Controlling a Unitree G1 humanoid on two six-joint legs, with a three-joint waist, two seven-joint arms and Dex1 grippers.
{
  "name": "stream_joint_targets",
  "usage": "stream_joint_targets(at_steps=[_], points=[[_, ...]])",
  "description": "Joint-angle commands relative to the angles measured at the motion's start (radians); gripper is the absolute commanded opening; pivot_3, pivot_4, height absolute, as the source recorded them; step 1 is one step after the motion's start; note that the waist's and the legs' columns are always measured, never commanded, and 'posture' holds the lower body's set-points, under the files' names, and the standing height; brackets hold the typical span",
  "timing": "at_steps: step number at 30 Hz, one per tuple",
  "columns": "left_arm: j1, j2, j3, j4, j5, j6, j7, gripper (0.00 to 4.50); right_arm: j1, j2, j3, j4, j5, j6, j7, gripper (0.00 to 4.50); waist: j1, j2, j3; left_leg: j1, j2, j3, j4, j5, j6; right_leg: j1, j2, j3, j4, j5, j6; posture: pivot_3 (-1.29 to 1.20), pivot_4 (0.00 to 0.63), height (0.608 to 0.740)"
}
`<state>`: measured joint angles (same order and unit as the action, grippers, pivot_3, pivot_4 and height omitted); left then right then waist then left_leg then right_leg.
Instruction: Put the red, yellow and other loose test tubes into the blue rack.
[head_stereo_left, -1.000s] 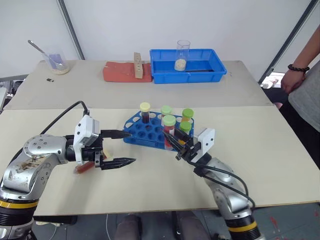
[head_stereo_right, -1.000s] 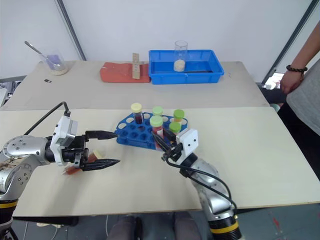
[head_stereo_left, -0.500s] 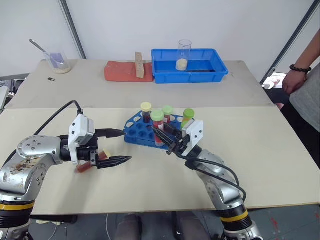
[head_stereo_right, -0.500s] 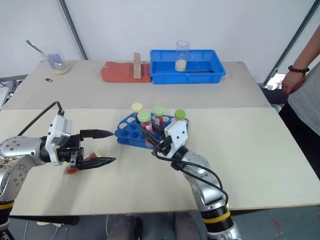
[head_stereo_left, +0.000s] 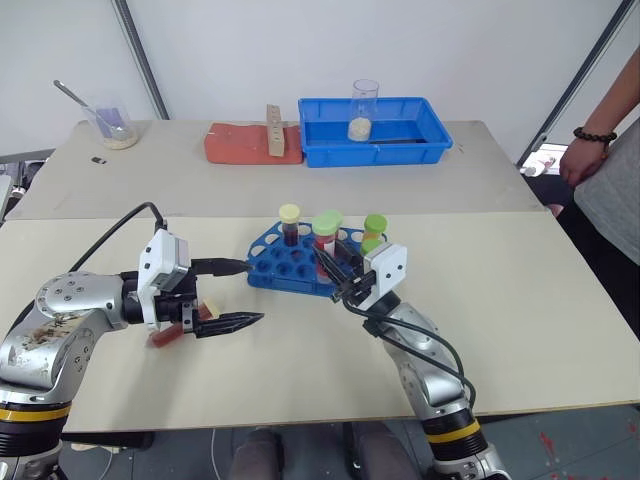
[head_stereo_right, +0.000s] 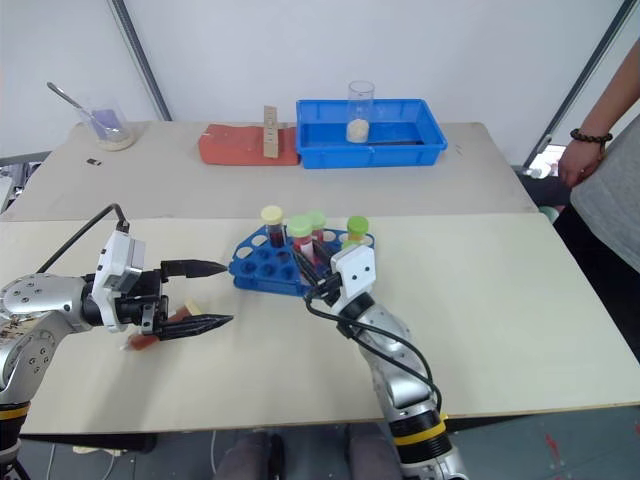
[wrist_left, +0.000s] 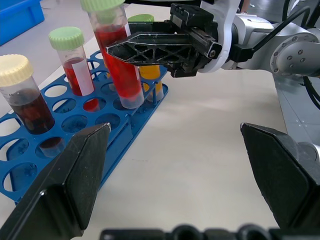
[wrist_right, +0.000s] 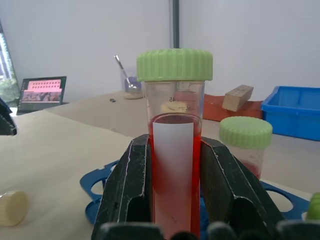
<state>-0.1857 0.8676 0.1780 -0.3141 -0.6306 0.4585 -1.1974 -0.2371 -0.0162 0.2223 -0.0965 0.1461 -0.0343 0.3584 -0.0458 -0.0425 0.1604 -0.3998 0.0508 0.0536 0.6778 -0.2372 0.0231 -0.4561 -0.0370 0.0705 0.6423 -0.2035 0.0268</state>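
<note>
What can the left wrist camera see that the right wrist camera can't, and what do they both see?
The left wrist view alone shows the yellow-capped tube of dark liquid standing in the rack, an orange-filled tube behind the held one, and the left tool's two open fingers. The right wrist view alone shows the pale cap of a tube lying on the table, the wooden block and the beaker with a spoon. Both show the blue rack, the right tool shut on the green-capped red tube, and a second green-capped tube.
</note>
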Motion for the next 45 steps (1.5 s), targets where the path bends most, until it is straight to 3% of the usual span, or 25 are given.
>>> stream_joint_targets(at_steps=[1,26,38,40,45], points=[[-0.006,-0.003,0.006,-0.032,-0.011,-0.013,0.004,4.5,-0.007,0.021,-0.013,-0.006,-0.013,-0.05,-0.026,0.95,0.0,0.0,0.0,0.0,0.0,0.0,0.0,0.0,0.0,0.0,0.0,0.0,0.0,0.0,0.0,0.0,0.15,0.74],[-0.029,-0.011,-0.014,-0.043,-0.014,0.003,0.024,4.5,0.018,0.088,-0.005,0.108,-0.076,-0.135,-0.11,0.95,-0.001,0.0,0.0,0.001,0.0,0.0,0.0,0.0,0.0,0.0,0.0,0.0,0.0,-0.001,-0.003,0.0,0.15,0.74],[-0.034,-0.029,-0.005,-0.039,-0.015,0.006,0.064,4.5,0.032,0.068,-0.003,0.108,-0.077,-0.14,-0.088,0.94,0.0,0.0,0.0,0.0,0.0,0.0,0.0,0.0,0.0,0.0,0.0,0.0,0.0,-0.001,-0.002,0.0,0.15,0.74],[-0.035,-0.031,-0.004,-0.037,-0.016,0.006,0.068,4.5,0.038,0.064,-0.004,0.094,-0.054,-0.128,-0.065,1.99,0.0,0.0,0.0,0.0,0.0,0.0,0.0,0.0,0.0,0.0,0.0,0.0,0.0,-0.001,-0.002,0.0,0.15,0.74],[-0.034,-0.033,0.006,-0.027,-0.013,0.007,0.087,4.5,0.056,0.03,-0.006,0.041,-0.031,-0.071,-0.024,3.68,0.0,0.0,0.0,0.0,0.0,0.0,0.0,0.0,0.0,0.0,0.0,0.0,0.0,-0.001,-0.002,0.0,0.15,0.74]])
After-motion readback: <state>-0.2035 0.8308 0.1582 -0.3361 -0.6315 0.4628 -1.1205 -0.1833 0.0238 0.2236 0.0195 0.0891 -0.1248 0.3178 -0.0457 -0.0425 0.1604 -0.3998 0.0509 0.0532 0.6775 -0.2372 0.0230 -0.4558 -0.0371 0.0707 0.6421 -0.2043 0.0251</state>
